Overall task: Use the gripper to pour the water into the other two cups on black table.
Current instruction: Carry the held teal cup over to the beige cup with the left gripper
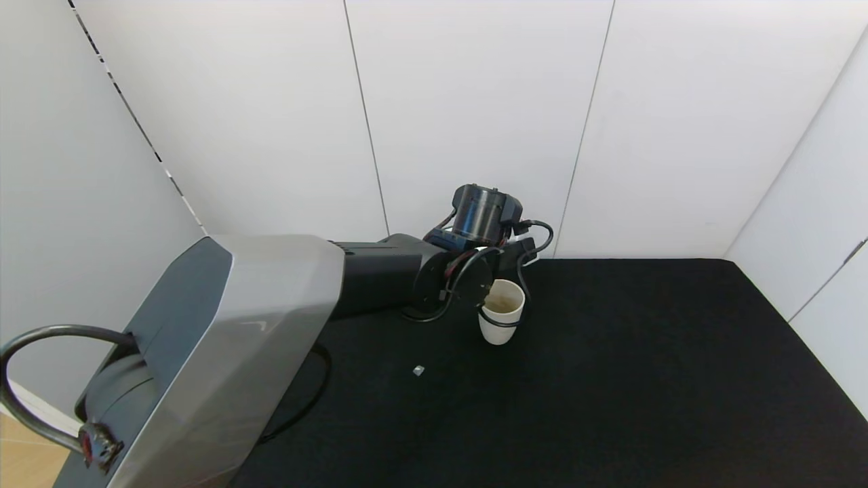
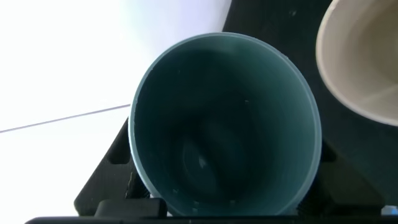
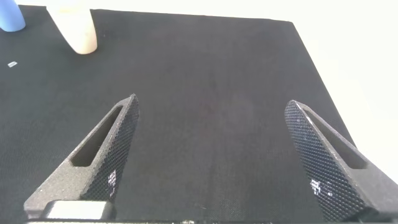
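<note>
Seemingly mid-pour, the head view shows the left gripper [image 1: 505, 261] at centre frame, hidden behind its wrist, just above the cream cup [image 1: 501, 320] on the black table [image 1: 644, 379]; that cup's inside looks darkened, perhaps wet. From the left wrist view, the jaws are clamped on a teal cup [image 2: 225, 124], nearly drained, with the cream rim at upper right. From the right wrist view, the right gripper [image 3: 214, 155] hangs idle, jaws apart; the teal cup [image 3: 11, 15] shows upper left, held in the left gripper.
</note>
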{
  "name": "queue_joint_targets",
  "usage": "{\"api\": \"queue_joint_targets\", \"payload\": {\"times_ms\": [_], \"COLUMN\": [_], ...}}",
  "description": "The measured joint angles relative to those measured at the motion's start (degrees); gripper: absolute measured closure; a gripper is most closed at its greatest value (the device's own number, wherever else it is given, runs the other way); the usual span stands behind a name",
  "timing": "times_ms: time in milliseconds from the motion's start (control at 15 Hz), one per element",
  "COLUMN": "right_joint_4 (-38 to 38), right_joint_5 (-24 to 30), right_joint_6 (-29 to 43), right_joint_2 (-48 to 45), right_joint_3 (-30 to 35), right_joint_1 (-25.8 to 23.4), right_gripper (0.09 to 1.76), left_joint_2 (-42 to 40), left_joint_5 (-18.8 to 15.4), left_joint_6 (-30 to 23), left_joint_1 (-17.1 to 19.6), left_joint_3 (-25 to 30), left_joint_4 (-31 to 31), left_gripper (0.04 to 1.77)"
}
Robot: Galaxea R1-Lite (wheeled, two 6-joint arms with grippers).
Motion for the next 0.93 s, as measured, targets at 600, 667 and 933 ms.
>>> {"api": "queue_joint_targets", "payload": {"times_ms": [600, 667, 933], "right_joint_4": [0.0, 0.0, 0.0], "right_joint_5": [0.0, 0.0, 0.0], "right_joint_6": [0.0, 0.0, 0.0], "right_joint_2": [0.0, 0.0, 0.0], "right_joint_3": [0.0, 0.0, 0.0], "right_joint_1": [0.0, 0.0, 0.0], "right_gripper": [0.14, 0.14, 0.14], "left_joint_2": [0.4, 0.5, 0.7], "left_joint_5": [4.7, 5.3, 7.0], "left_joint_6": [5.7, 6.0, 8.2], "left_joint_1": [-1.8, -1.9, -2.0], "left_joint_3": [0.2, 0.4, 0.8], "left_joint_4": [-2.3, -2.3, -2.1], "left_gripper": [0.62, 0.62, 0.62]}}
